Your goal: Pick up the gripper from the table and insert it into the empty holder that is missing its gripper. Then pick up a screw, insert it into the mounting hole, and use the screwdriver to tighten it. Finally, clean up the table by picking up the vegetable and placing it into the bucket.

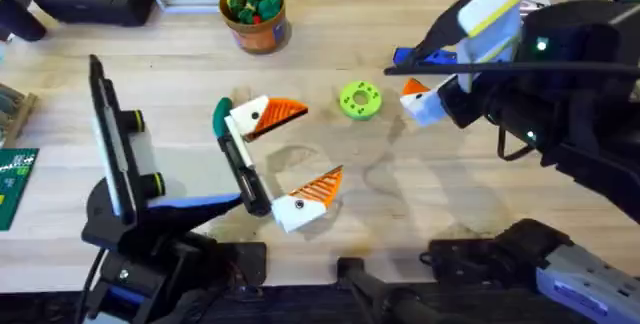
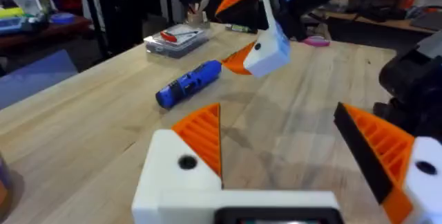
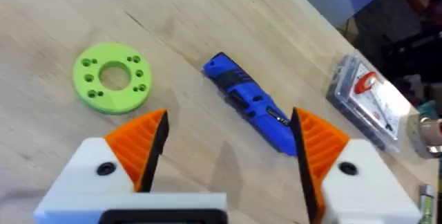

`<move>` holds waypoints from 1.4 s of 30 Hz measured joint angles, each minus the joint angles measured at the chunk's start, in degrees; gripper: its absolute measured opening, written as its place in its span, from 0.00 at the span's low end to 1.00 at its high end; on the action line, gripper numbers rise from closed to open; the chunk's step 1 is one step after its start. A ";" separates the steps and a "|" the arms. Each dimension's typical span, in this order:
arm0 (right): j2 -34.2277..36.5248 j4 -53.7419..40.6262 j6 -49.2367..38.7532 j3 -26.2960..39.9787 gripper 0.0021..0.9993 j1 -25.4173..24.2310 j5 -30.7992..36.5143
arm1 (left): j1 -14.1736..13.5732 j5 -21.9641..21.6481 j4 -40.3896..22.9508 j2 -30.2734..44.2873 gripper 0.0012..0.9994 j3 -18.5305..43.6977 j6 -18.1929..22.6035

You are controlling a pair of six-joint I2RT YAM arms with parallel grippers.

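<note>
With the right gripper point(image 3: 224, 158) fingers spread wide and empty above the blue pen-shaped electric screwdriver point(image 3: 250, 104) lying on the wooden tabletop point(image 3: 41, 16), you risk a skewed grasp. Your left gripper point(image 2: 293, 155) is equally open and empty.

A: Table point(image 1: 420, 194)?
B: Light wood, planked, matt, smooth, seams visible.
A: Screwdriver point(image 3: 250, 103)?
B: Blue plastic body, slight sheen, with a dark band.
A: Disc point(image 3: 112, 77)?
B: Lime-green plastic, matt, layered look on its edge.
A: Right gripper point(image 3: 228, 156)?
B: White plastic fingers, smooth; orange pads point(image 3: 141, 140) ribbed and matt.
A: Left gripper point(image 2: 290, 162)?
B: Same: white smooth plastic, ribbed orange pads point(image 2: 204, 134).
A: Bucket point(image 1: 256, 26)?
B: Tan-orange, brown rim, dull finish; material cannot be told.
</note>
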 joint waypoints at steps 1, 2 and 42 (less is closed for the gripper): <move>-0.26 -0.14 1.09 0.00 0.99 0.34 -0.02 | 0.00 -0.76 -0.86 0.00 0.99 0.60 -0.03; -0.33 -0.18 2.02 0.00 0.99 0.64 -0.20 | 0.00 -1.93 -3.36 0.02 0.99 1.83 -0.08; 1.92 -2.43 8.15 0.50 0.99 1.31 -8.61 | 14.08 -49.88 -50.92 83.41 0.99 53.83 -9.22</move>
